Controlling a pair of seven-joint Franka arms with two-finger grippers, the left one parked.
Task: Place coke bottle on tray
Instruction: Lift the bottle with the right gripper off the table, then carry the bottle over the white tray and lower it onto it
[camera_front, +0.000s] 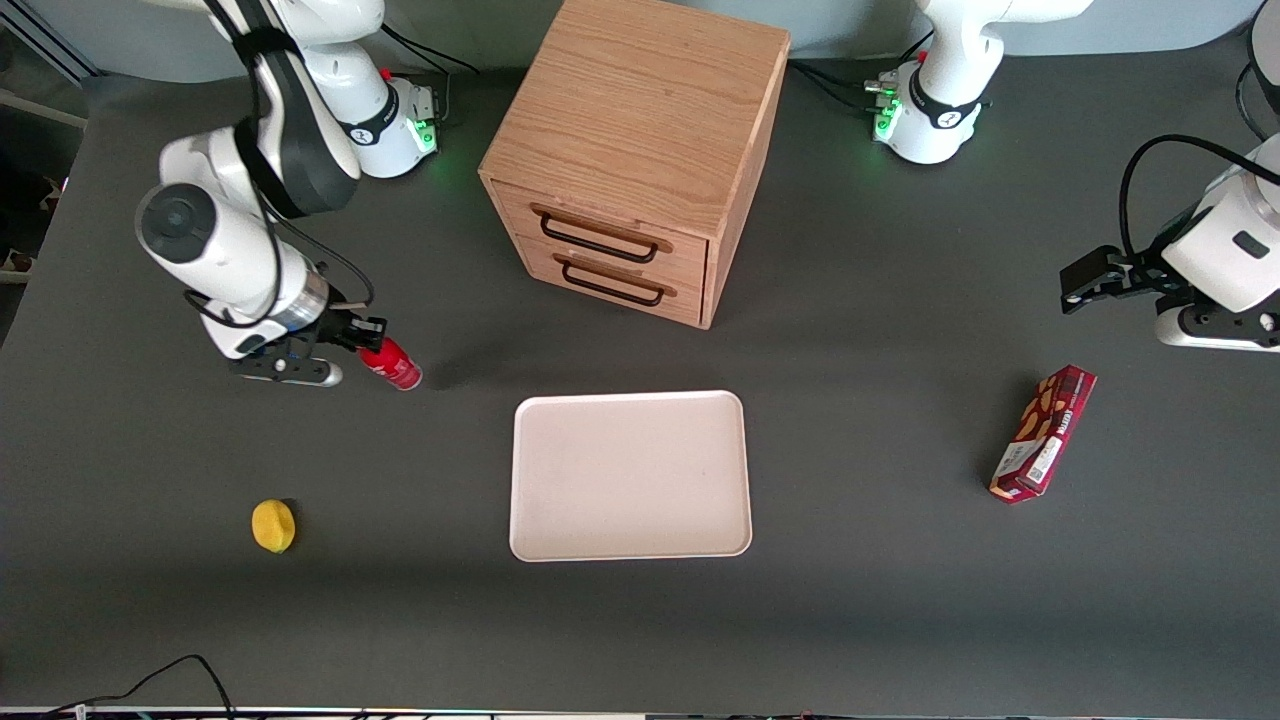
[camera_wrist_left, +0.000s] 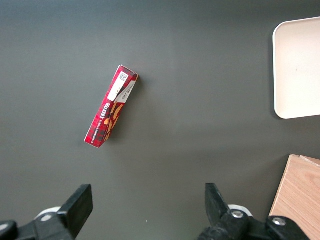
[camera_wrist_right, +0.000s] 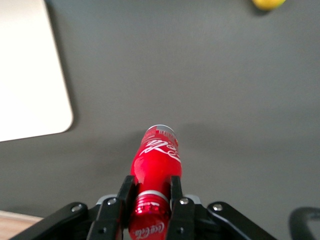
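The coke bottle (camera_front: 393, 364) is a small red bottle with a red cap and white lettering. My gripper (camera_front: 362, 340) is shut on its neck and holds it tilted, base down, near the working arm's end of the table. The wrist view shows the bottle (camera_wrist_right: 156, 160) between my fingers (camera_wrist_right: 125, 192), with the gripper (camera_wrist_right: 150, 192) pinching just below the cap. The pale pinkish-white tray (camera_front: 630, 474) lies flat in the table's middle, apart from the bottle and nearer the front camera. Its rounded corner shows in the wrist view (camera_wrist_right: 35, 75).
A wooden two-drawer cabinet (camera_front: 630, 160) stands farther from the front camera than the tray. A yellow lemon (camera_front: 273, 525) lies nearer the camera than my gripper. A dark red snack box (camera_front: 1043, 432) lies toward the parked arm's end.
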